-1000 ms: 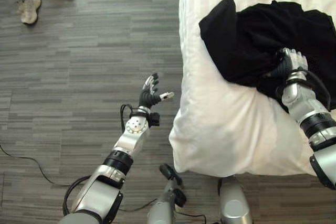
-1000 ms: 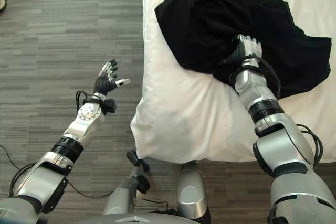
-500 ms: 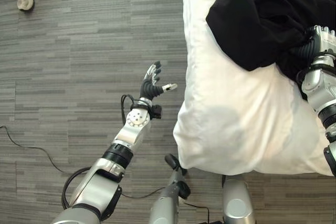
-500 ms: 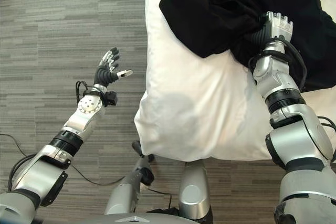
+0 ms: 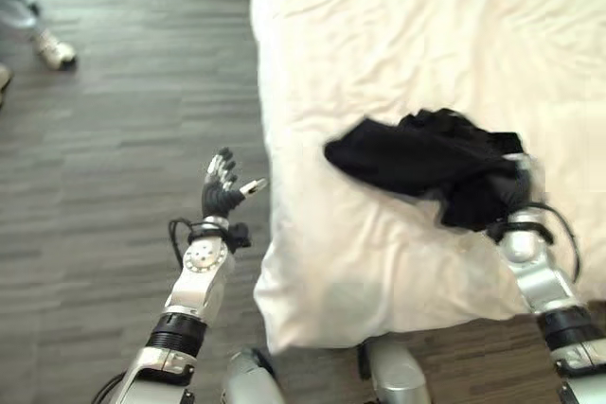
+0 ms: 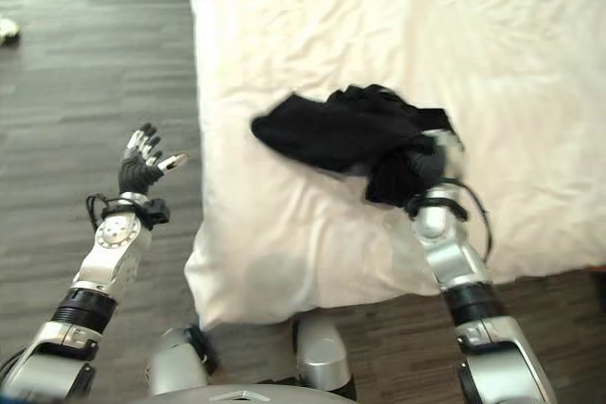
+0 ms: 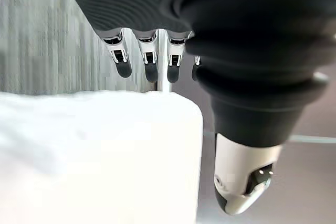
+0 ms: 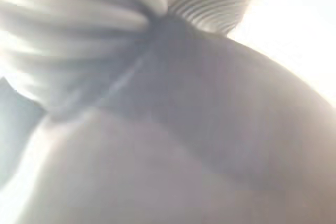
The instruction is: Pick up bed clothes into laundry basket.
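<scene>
The black garment [image 5: 426, 160] lies bunched on the bed [image 5: 398, 35] near its foot edge, long axis across the bed, its right end gripped in the right hand [image 5: 519, 177], while the left hand [image 5: 223, 191] hovers open-fingered over the floor [image 5: 114, 139], well apart.

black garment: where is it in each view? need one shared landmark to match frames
Left eye view: black garment on the white bed, right of centre, its near end at the right hand.
Right eye view: centre, same spot on the bed.
Left wrist view: not seen.
Right wrist view: cannot tell.
Shared landmark: the bed's near corner, beside the open left hand.
</scene>
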### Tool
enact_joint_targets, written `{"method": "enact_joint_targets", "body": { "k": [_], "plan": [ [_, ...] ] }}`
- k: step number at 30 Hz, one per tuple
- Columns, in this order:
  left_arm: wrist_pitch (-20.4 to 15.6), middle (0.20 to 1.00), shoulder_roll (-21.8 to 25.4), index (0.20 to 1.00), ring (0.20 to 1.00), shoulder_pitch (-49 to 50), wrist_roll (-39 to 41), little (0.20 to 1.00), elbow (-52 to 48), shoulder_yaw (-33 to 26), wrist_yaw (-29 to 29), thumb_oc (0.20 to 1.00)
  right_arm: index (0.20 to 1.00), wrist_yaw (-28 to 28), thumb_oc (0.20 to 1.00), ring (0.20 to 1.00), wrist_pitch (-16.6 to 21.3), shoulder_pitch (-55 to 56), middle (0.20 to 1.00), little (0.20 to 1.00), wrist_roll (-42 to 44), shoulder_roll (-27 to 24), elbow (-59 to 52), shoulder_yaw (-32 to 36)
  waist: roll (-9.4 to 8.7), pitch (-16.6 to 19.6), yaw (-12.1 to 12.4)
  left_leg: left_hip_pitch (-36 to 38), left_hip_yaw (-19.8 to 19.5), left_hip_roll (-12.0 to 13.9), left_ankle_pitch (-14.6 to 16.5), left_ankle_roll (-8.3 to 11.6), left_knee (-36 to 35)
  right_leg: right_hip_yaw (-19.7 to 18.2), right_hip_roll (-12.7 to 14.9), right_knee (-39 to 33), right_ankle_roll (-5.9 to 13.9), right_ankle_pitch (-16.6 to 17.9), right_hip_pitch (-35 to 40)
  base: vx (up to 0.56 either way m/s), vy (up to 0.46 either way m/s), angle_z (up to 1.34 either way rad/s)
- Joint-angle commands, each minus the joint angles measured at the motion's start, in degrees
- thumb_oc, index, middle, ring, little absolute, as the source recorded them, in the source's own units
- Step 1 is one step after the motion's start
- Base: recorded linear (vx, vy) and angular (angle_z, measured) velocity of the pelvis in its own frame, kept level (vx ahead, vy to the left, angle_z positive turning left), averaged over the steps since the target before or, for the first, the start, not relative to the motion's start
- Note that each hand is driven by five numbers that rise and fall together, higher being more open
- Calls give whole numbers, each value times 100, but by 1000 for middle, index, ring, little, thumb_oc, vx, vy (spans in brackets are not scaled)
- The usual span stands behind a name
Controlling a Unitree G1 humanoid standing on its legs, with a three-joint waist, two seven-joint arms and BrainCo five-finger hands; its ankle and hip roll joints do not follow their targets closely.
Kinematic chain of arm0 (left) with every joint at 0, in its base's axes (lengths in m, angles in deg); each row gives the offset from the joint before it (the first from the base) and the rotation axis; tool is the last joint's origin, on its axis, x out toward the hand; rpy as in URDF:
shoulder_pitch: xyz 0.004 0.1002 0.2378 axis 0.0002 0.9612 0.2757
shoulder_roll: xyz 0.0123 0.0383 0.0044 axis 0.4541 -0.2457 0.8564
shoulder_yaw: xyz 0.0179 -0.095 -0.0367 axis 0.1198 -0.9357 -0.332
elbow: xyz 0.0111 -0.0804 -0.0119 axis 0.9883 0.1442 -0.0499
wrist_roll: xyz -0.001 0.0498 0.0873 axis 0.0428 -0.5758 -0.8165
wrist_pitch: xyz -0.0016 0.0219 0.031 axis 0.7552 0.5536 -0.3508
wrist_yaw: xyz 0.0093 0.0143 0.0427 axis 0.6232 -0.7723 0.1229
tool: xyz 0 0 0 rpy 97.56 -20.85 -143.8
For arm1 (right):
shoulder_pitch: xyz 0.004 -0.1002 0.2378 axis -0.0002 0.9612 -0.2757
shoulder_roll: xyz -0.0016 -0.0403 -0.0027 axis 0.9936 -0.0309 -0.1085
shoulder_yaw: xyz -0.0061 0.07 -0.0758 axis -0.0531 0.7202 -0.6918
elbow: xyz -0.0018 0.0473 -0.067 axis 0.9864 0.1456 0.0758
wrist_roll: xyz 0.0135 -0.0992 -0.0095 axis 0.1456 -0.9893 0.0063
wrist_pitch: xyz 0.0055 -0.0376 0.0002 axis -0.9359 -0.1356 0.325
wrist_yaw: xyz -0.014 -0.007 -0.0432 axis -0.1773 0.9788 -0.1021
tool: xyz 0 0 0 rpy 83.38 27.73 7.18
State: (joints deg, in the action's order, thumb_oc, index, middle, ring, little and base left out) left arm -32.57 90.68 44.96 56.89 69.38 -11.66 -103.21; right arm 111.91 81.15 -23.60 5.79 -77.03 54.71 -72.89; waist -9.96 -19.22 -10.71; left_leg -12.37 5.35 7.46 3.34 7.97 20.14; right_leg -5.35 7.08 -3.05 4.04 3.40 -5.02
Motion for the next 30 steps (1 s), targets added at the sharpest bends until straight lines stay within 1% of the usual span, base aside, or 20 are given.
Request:
{"method": "enact_joint_targets", "body": {
  "k": [1,2,3,7,8,10,12,13,17,18,20,21,22,23,24,26,27,28,29,30],
  "plan": [
    [-313,1000,-234,1000,1000,162,60,1000,-109,-497,-264,1000,200,159,200,200,571,-507,200,200,-93,-352,-170,-346,356,485,396,385,-940,-203,-171,-149,-1395,-515,-428,-181,353,-63,89,204,128,-199],
    [-311,1000,-231,1000,1000,168,59,1000,-117,-501,-265,1000,200,155,200,200,567,-502,200,200,-94,-348,-180,-344,343,484,403,405,-927,-207,-230,-147,-1453,-531,-422,-183,353,-39,78,280,199,-277],
    [-403,1000,-297,1000,1000,405,229,1000,-290,-567,-275,1000,200,97,200,200,594,-392,200,200,-155,-239,-375,-259,547,653,412,859,-933,-168,-310,-175,-2127,-697,-550,-159,352,-191,257,155,144,-246],
    [-437,1000,-325,1000,1000,625,280,1000,-448,-651,-273,1000,200,44,200,200,613,-302,200,200,-270,-263,-659,-173,567,804,394,1021,-842,-246,-489,-187,-2324,-765,-503,-88,384,-116,254,116,177,-98],
    [-446,1000,-280,1000,1000,694,271,1000,-543,-632,-275,1000,200,-14,200,200,630,-259,200,200,-370,-281,-861,-172,599,933,335,1218,-597,-236,-550,-192,-2498,-772,-466,-33,426,-147,280,121,243,-63],
    [-476,1000,-271,1000,1000,730,274,1000,-673,-646,-308,1000,200,-25,200,200,641,-248,200,200,-498,-283,-1087,-167,606,985,301,1338,-393,-260,-502,-223,-2514,-802,-438,31,477,-166,296,83,204,-56],
    [-507,1000,-278,1000,1000,792,270,1000,-845,-755,-475,1000,200,-49,200,200,660,-106,200,200,-626,-159,-1417,-118,642,1047,230,1570,-8,-285,-365,-297,-2514,-825,-389,154,602,-169,310,32,192,-75],
    [-507,1000,-275,1000,1000,792,268,1000,-848,-759,-477,1000,200,-55,200,200,654,-101,200,200,-629,-153,-1432,-115,635,1047,244,1554,8,-281,-399,-291,-2514,-847,-396,156,600,-135,285,8,217,-67],
    [-489,1000,-369,1000,1000,663,99,1000,-1109,-699,-694,1000,200,-58,200,200,746,455,200,200,-806,167,-2147,102,781,1098,-136,1848,553,-332,-222,-460,-2514,-699,-236,537,864,-102,150,-17,184,-73],
    [-494,1000,-387,1000,1000,499,21,1000,-1194,-589,-746,1000,200,-32,200,200,806,681,200,200,-868,265,-2470,214,831,1068,-360,1958,786,-352,-164,-518,-2514,-596,-195,739,961,-3,19,-58,131,-74],
    [-496,1000,-383,1000,1000,493,19,1000,-1191,-587,-749,1000,200,-41,200,200,799,690,200,200,-871,274,-2491,223,824,1075,-341,1931,803,-346,-204,-509,-2514,-617,-206,736,953,41,-15,-36,52,-66],
    [-490,1000,-398,1000,1000,415,-29,1000,-1222,-516,-775,1000,200,-10,200,200,831,813,200,200,-883,304,-2573,255,855,1060,-475,2018,909,-354,-146,-524,-2514,-515,-190,792,984,38,-41,-41,91,-87],
    [-446,1000,-426,1000,1000,192,-96,1000,-1290,-317,-809,1000,200,47,200,200,906,1170,200,200,-850,412,-2834,410,928,1015,-717,2088,1166,-333,-141,-526,-2514,-136,-126,931,969,151,-191,-85,111,-90],
    [-426,1000,-450,1000,1000,69,-107,1000,-1299,-224,-822,1000,200,92,200,200,933,1315,200,200,-818,478,-2914,479,991,977,-809,2096,1307,-301,-152,-531,-2514,224,-52,995,915,86,-252,-154,72,-90],
    [-387,1000,-431,1000,1000,-66,-167,1000,-1303,-149,-813,1000,200,143,200,200,972,1437,200,200,-801,513,-2977,552,1080,969,-856,2088,1519,-215,-196,-526,-2514,780,86,1066,804,-81,-268,-162,22,-78],
    [-357,1000,-387,1000,1000,-230,-249,1000,-1329,81,-751,1000,200,176,200,200,1074,1633,200,200,-740,555,-3082,532,1218,967,-892,2028,1920,-71,-334,-516,-2514,1707,347,1332,597,-332,-179,-171,-7,-97],
    [-354,1000,-358,1000,1000,-224,-257,1000,-1376,136,-700,1000,200,161,200,200,1112,1734,200,200,-727,542,-3143,524,1251,987,-867,2021,2114,-28,-385,-515,-2514,1932,439,1502,544,-414,-139,-79,-5,-79],
    [-359,1000,-339,1000,1000,-206,-227,1000,-1422,180,-666,1000,200,145,200,200,1148,1750,200,200,-738,512,-3183,482,1305,1040,-838,2031,2229,5,-346,-497,-2514,2120,551,1600,585,-560,15,-88,-18,-57],
    [-361,1000,-343,1000,1000,-194,-224,1000,-1426,181,-663,1000,200,141,200,200,1146,1769,200,200,-737,511,-3199,484,1289,1024,-821,2006,2359,15,-446,-527,-2514,2184,556,1607,528,-481,-21,-21,-12,-51],
    [-355,1000,-306,1000,1000,-131,-169,1000,-1500,202,-611,1000,200,139,200,200,1137,1787,200,200,-784,447,-3226,456,1348,1086,-734,2042,2515,56,-410,-495,-2505,2363,691,1777,560,-636,146,-130,-71,-66]
  ]
}}
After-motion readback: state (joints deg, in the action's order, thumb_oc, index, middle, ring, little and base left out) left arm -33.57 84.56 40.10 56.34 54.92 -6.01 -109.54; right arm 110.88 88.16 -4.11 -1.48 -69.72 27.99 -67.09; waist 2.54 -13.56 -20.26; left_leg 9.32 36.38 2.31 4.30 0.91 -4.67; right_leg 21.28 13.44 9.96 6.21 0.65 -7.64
